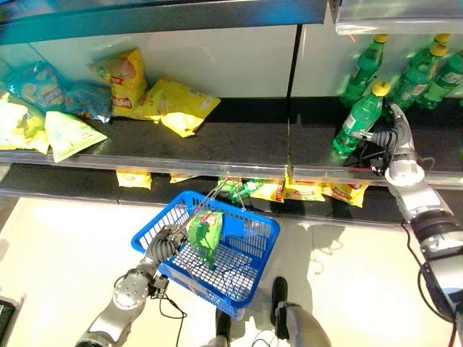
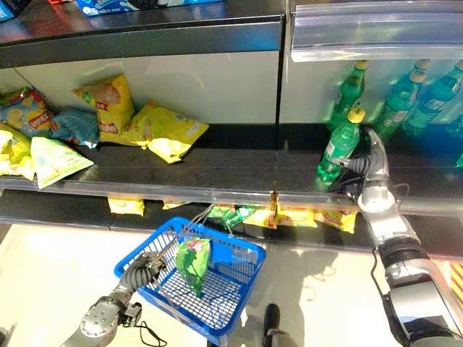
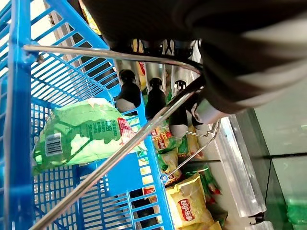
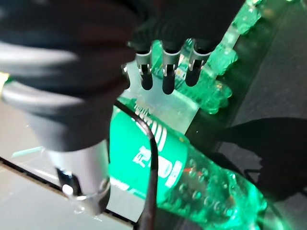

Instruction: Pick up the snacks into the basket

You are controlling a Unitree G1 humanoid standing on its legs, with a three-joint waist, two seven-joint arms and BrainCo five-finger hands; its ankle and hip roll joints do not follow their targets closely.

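- two hands are in play. where does the left hand (image 1: 165, 246) sit?
- low down, at the near-left rim of the blue basket (image 1: 249, 254). its fingers (image 3: 128, 93) are curled round the basket's wire handle (image 3: 110, 54), gripping it.
- and the snacks?
- one green snack bag (image 1: 205, 235) is already inside the basket, standing on edge against the mesh. the rest lie on the shelf (image 1: 239, 144): yellow chip bags (image 1: 177, 105) toward the middle, blue bags (image 1: 43, 87) and pale green bags (image 1: 69, 134) at the left end. more yellow bags (image 1: 347, 191) lie on the lower shelf behind the basket.
- what about the right hand (image 1: 394, 137)?
- it is up on the right section of the shelf, just beside a green bottle (image 1: 359, 119) with a yellow cap. in the right wrist view its fingers (image 4: 165, 72) are stretched out over the bottle's green label, not curled round it, so the hand is relaxed and grips nothing.
- anything else nearby?
- more green bottles (image 1: 427, 72) stand behind that one, toward the back of the shelf.
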